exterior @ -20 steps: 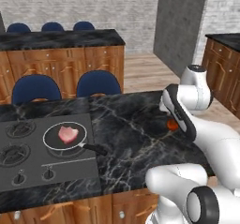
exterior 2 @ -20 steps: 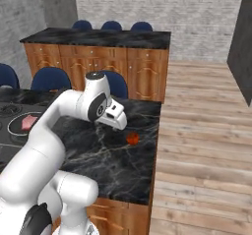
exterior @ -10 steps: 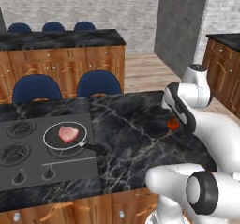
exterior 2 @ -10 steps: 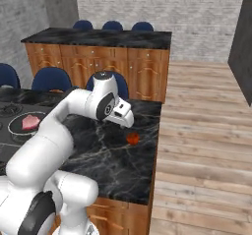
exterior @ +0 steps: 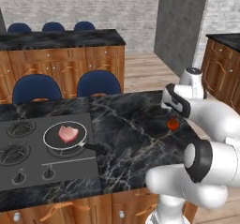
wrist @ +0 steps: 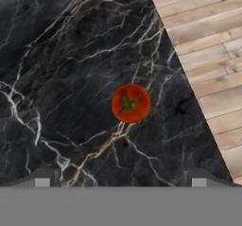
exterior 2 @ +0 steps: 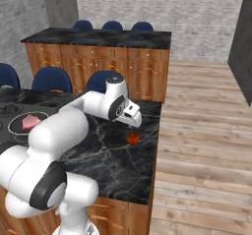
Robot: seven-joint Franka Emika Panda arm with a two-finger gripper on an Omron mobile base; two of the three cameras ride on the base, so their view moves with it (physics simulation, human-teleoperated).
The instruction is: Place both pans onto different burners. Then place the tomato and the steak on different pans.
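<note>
Hovering over tomato (wrist: 131, 103) with jaws spread wide, empty; tomato on counter (wrist: 56, 69) near its edge, directly ahead between fingertips (wrist: 41, 178). Steak (exterior: 68, 133) in skillet (exterior: 54, 141), well apart.

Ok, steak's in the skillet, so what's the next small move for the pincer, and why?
Probably lower the pincer straight down over the tomato. Its jaws stand wide open with nothing in them, and the tomato lies on the black marble counter centred between the fingertips in the hand view, near the counter's edge, not yet touched.
</note>
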